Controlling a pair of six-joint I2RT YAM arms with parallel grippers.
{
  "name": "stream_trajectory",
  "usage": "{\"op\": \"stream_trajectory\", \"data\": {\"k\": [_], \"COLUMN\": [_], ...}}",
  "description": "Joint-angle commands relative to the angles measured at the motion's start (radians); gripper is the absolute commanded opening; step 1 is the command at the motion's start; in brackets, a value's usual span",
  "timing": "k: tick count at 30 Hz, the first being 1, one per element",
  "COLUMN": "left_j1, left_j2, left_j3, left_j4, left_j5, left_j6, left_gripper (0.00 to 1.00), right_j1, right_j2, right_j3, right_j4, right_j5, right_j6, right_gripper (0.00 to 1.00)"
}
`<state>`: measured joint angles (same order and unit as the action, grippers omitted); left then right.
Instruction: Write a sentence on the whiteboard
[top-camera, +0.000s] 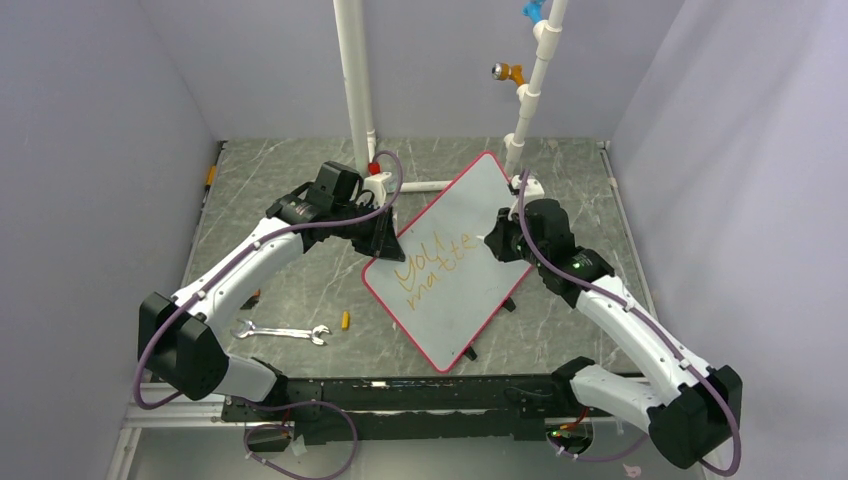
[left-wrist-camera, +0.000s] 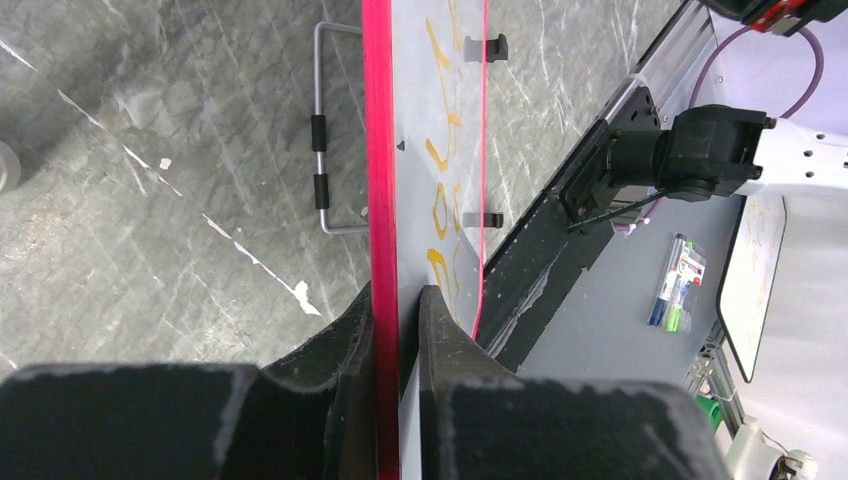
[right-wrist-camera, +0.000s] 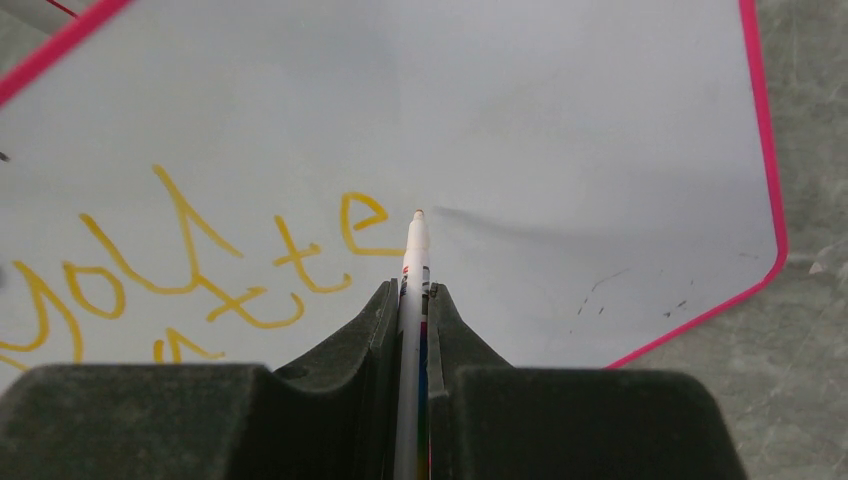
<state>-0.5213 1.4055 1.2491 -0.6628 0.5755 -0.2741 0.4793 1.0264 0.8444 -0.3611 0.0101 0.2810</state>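
Observation:
The whiteboard (top-camera: 470, 200), pale with a red rim, lies tilted on the table between my arms. The sentence (top-camera: 432, 267) in orange-yellow reads roughly "You matte" in two slanted lines. My left gripper (top-camera: 385, 240) is shut on the whiteboard's left edge; the left wrist view shows its jaws (left-wrist-camera: 398, 300) clamping the red rim, with the whiteboard (left-wrist-camera: 410, 100) seen edge-on. My right gripper (right-wrist-camera: 412, 292) is shut on a white marker (right-wrist-camera: 415, 260). The marker's orange tip rests at the whiteboard (right-wrist-camera: 560, 130), just right of the last "e" of the sentence (right-wrist-camera: 200, 260).
A silver wrench (top-camera: 283, 332) and a small orange cap (top-camera: 346, 320) lie left of the board. Two white pipe posts (top-camera: 355, 80) (top-camera: 535, 80) rise at the back. A wire stand sticks out from the back of the board.

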Motion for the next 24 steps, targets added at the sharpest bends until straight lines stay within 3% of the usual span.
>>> {"op": "stream_trajectory", "data": {"k": [1, 16, 24], "left_j1": [0.017, 0.015, 0.015], "left_j2": [-0.045, -0.048, -0.051], "left_j3": [0.008, 0.006, 0.004], "left_j4": [0.062, 0.061, 0.062], "left_j5": [-0.155, -0.155, -0.153], "left_j6": [0.103, 0.105, 0.104], "left_gripper": [0.0, 0.0, 0.0], "right_j1": [0.003, 0.004, 0.003], "right_j2": [-0.032, 0.083, 0.082], "right_j3": [0.066, 0.113, 0.058], "right_j4": [0.037, 0.118, 0.117], "right_j5": [-0.005, -0.03, -0.022], "right_j6": [-0.011, 0.003, 0.0], "right_gripper": [0.0, 0.0, 0.0]}}
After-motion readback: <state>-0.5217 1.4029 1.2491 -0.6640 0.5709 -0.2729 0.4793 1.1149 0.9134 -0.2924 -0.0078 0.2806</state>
